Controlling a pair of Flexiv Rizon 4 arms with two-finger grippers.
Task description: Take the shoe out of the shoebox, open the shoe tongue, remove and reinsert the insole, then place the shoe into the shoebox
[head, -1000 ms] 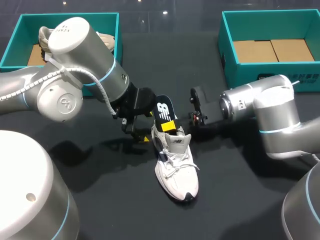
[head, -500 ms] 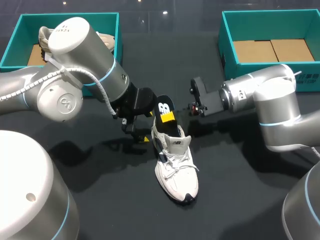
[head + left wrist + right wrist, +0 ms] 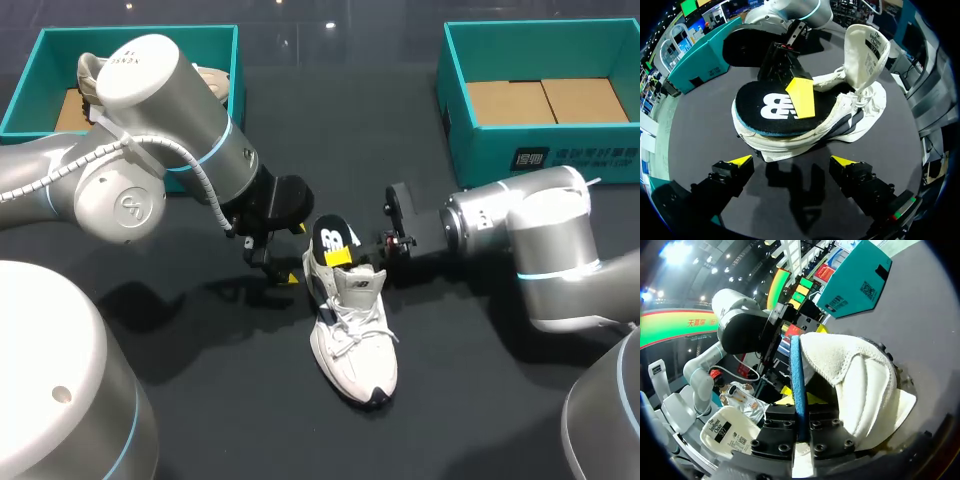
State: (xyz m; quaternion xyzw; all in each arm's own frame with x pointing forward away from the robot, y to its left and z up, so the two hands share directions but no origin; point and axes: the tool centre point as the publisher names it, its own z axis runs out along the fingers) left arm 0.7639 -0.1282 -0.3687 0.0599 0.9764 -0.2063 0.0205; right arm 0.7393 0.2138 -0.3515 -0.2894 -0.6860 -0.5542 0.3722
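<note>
A white sneaker (image 3: 352, 335) lies on the dark table with its toe toward the front. Its black insole (image 3: 332, 238), with a white logo, stands partly out of the heel opening. My right gripper (image 3: 340, 258) is shut on the insole; in the right wrist view the insole's blue edge (image 3: 799, 385) runs between that gripper's (image 3: 801, 429) fingers. The tongue (image 3: 867, 47) stands pulled up. My left gripper (image 3: 792, 162) is open just behind the heel (image 3: 785, 142), with nothing between its fingers; in the head view the left gripper (image 3: 275, 268) is to the shoe's left.
A teal shoebox (image 3: 140, 32) at the back left holds another pale shoe (image 3: 95, 75). A second teal shoebox (image 3: 480, 150) at the back right shows only its cardboard floor. Both arms crowd the shoe's heel end.
My right gripper closed on the insole and pushed it down, so it now sits lower in the shoe. My left arm has stayed still.
</note>
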